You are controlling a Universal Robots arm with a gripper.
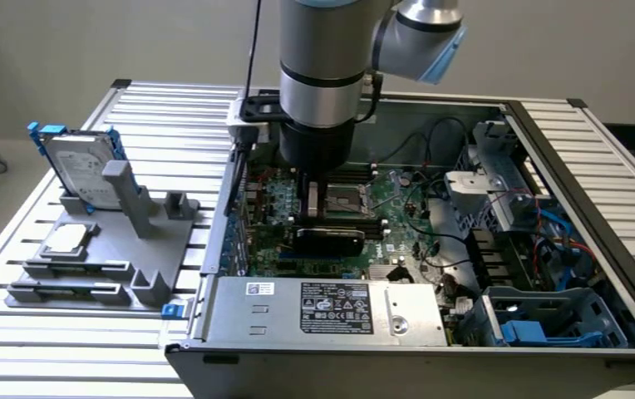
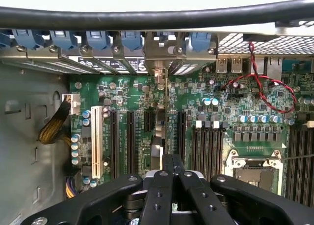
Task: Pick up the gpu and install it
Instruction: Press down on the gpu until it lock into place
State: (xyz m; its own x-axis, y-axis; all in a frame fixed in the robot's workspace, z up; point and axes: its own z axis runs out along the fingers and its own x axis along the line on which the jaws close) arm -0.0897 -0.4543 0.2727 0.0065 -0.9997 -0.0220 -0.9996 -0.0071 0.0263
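Look: the gpu [image 1: 329, 242] is a thin card with a black rounded shroud on one face.
Pose: upright on its long edge, level.
Place: inside the open computer case [image 1: 562, 158], over the motherboard [image 1: 401, 208] slots.
Hold: the gripper [image 1: 320, 218] is not holding it.

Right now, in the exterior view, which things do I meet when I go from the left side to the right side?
In order: hard drive → graphics card → blue plastic cage.
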